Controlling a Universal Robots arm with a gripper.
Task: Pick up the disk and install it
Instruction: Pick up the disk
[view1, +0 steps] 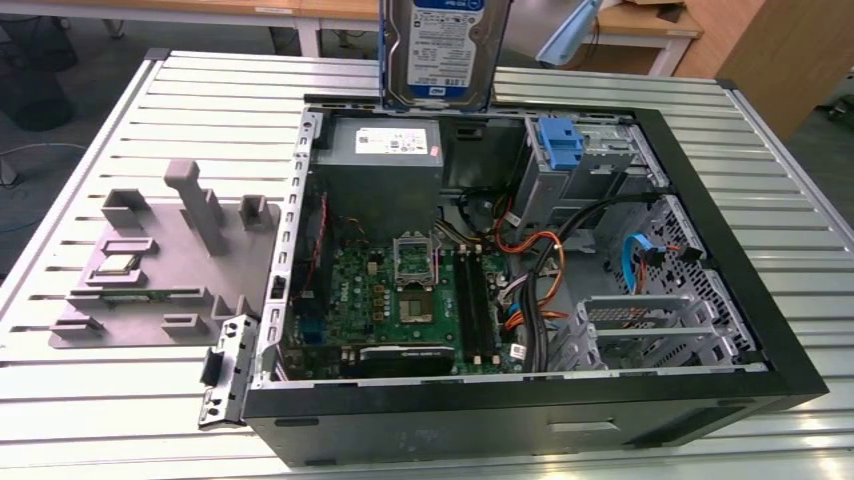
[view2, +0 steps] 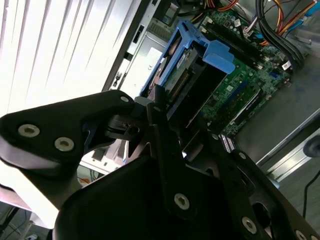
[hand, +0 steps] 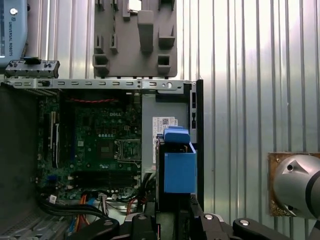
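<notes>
Item 1 – gripper (view2: 179, 109): black linkage, closest to the lens in both wrist views. Its fingers (view2: 161, 125) are closed on the disk, one on each side.
Item 2 – disk (view1: 441, 50): silver drive w/ white-and-blue label and blue rails. Held upright in the air over the case's far edge, at the top of the exterior view. Not yet in any bay.
Item 3 – PC case (view1: 731, 255): black tower lying on its side, side panel off. Contents:
- green mobo (view1: 400, 300), approx centre
- grey PSU (view1: 380, 170) w/ white sticker, directly under the disk
- blue bracket (view1: 563, 145) in the bay beside the PSU
- silver drive cage (view1: 641, 330), toward the exterior view's right
- orange, black & blue cables (view1: 534, 262), between mobo and cage
Item 4 – grey fixture tray (view1: 160, 285): on the slatted metal table (view1: 134, 100), just beside the case on the exterior view's left. Has upright posts, and holds a small square part (view1: 120, 265) in one pocket.
</notes>
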